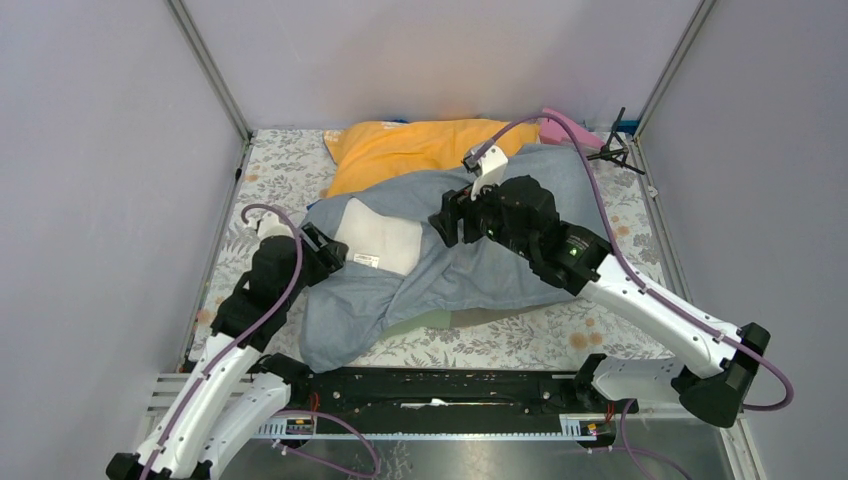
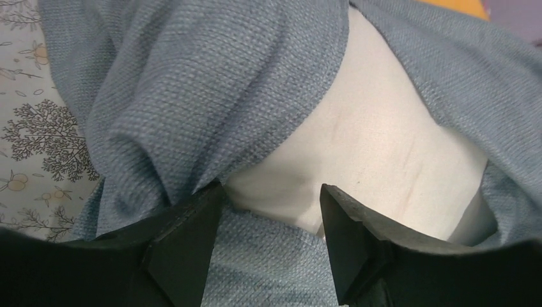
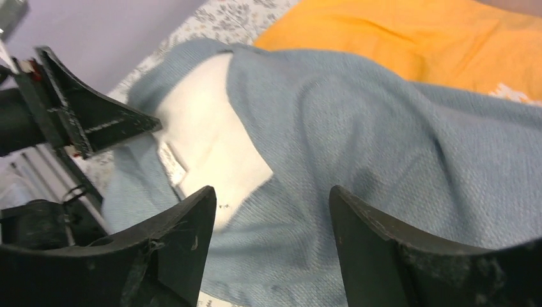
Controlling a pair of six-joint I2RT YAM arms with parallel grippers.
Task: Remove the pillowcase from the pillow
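The grey-blue pillowcase [image 1: 500,270] lies wrinkled across the middle of the table. Its open end faces left, where part of the white pillow [image 1: 380,240] with its small tag sticks out. My left gripper [image 1: 325,250] is open at that opening. In the left wrist view its jaws [image 2: 271,198] stand apart over the lower hem of the pillowcase [image 2: 192,83], with the pillow [image 2: 377,147] just beyond. My right gripper [image 1: 450,220] is open and empty. It hovers above the pillowcase [image 3: 383,141] just right of the bare pillow [image 3: 204,128], jaws [image 3: 268,198] wide.
An orange-covered pillow [image 1: 420,145] lies behind, touching the grey-blue case; it also shows in the right wrist view [image 3: 396,38]. A pink object [image 1: 565,125] and a black stand [image 1: 612,150] are at the back right. Enclosure walls close in on three sides of the floral cloth [image 1: 620,210].
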